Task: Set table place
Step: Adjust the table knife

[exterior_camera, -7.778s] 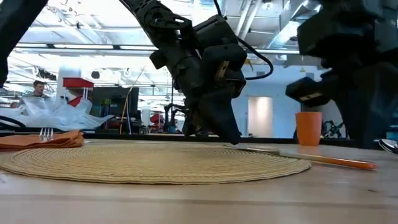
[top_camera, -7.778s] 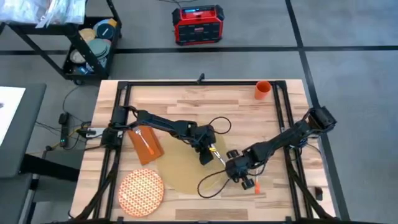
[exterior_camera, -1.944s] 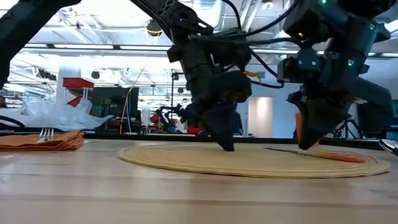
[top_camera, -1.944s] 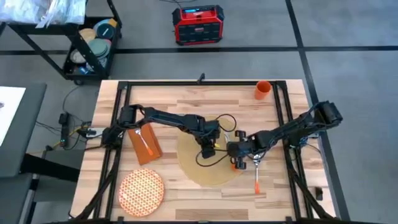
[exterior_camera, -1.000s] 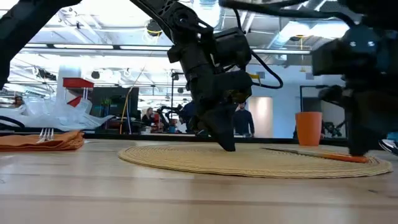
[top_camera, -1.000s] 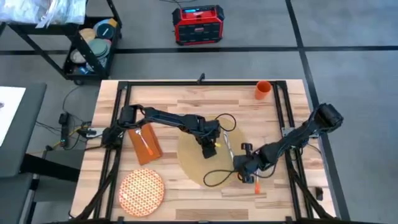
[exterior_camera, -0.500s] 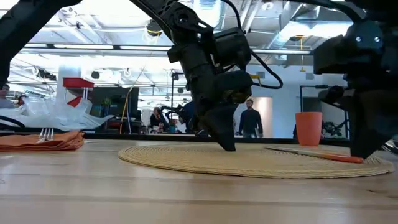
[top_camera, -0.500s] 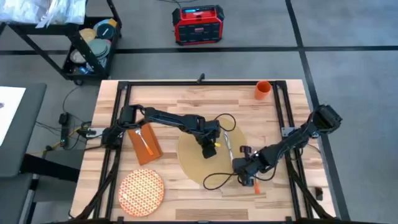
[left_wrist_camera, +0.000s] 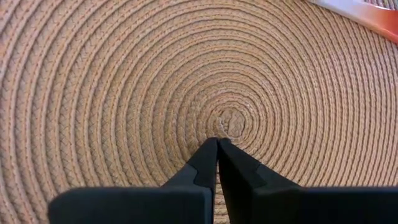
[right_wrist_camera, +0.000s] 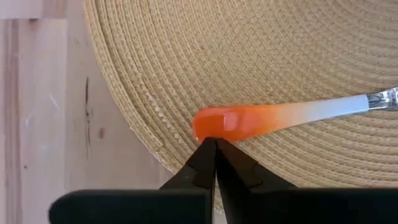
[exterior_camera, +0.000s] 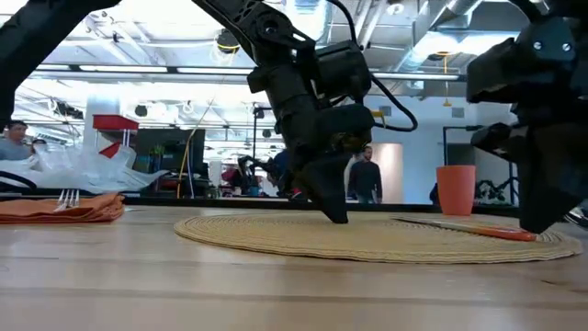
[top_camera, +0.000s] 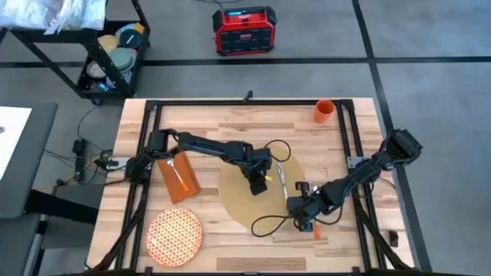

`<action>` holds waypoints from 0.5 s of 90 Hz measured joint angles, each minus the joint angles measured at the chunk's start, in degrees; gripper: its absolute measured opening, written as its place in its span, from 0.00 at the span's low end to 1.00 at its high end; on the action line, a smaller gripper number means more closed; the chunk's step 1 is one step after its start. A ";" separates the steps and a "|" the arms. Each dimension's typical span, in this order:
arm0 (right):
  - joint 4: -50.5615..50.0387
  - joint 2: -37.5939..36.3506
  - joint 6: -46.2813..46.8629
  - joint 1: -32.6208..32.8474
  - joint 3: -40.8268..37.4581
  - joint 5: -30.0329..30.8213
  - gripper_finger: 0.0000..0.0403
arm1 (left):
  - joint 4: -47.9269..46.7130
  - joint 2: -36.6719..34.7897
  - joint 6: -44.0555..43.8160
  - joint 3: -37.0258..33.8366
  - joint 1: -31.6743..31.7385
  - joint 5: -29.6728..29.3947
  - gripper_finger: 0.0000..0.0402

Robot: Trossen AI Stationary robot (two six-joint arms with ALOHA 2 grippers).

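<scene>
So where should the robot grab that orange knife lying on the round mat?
Probably by the orange handle end, coming from straight above. The knife lies flat with that end at the placemat's edge, and the shut right gripper sits beside it; it would need to open first.

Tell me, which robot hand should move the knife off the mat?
Probably the right hand. It is shut, with its tips right at the orange end of the knife, near the edge of the mat. The left hand is also shut, but it presses on the mat's middle, away from the knife.
</scene>
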 joint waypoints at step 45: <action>-1.07 0.26 3.33 0.98 0.00 1.79 0.00 | 0.02 0.00 -0.05 0.00 0.00 0.00 0.00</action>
